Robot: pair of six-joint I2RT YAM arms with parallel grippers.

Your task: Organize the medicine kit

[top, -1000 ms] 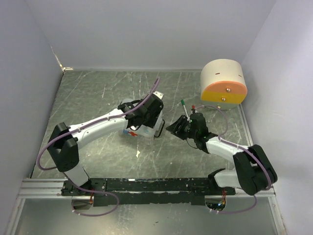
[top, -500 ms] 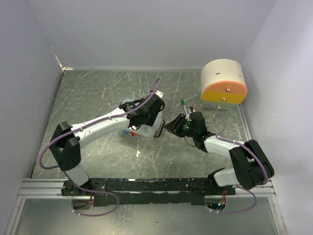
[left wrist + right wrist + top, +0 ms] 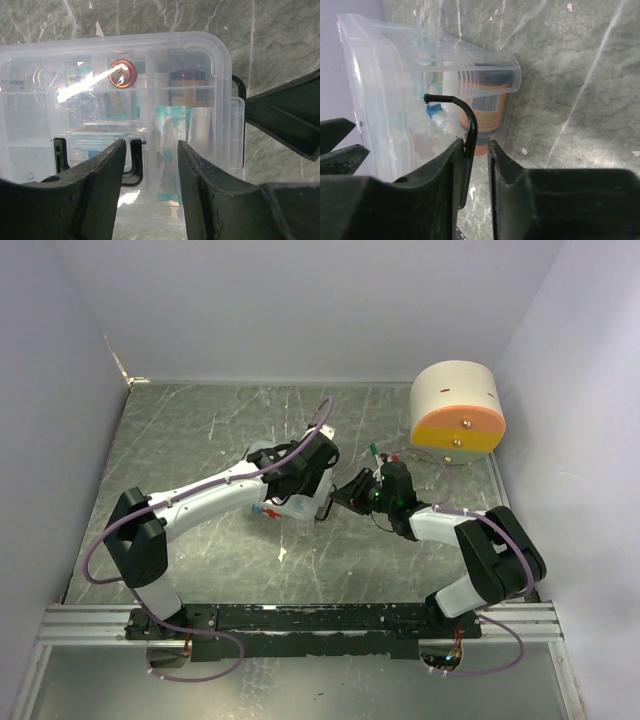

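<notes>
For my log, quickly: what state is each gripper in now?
Left gripper: open over the clear plastic box.
Right gripper: around its thin black wire handle; grip cannot be told.

We log a clear, colourless rectangular plastic medicine kit [image 3: 115, 55] with a red cross mark [image 3: 265, 512] on its side and a thin black wire handle [image 3: 468, 130]. Inside we pick out a copper-orange round cap [image 3: 122, 73], a teal-and-white sachet [image 3: 170, 145] and an orange pill bottle [image 3: 487, 107] whose white label has black barcode stripes. The metal table [image 3: 200, 430] is grey-green and marbled, with white streaks all over. At its far right corner sits a big round drum [image 3: 457, 400]: cream body, orange band, yellow band, grey-green band lowest. The left gripper [image 3: 151, 145] and right gripper [image 3: 475, 145] are matte black. Left arm [image 3: 200, 495] and right arm [image 3: 440, 525] are white with black joints and carry purple cables [image 3: 95, 550]. Walls [image 3: 300, 310] are pale lavender-white.
</notes>
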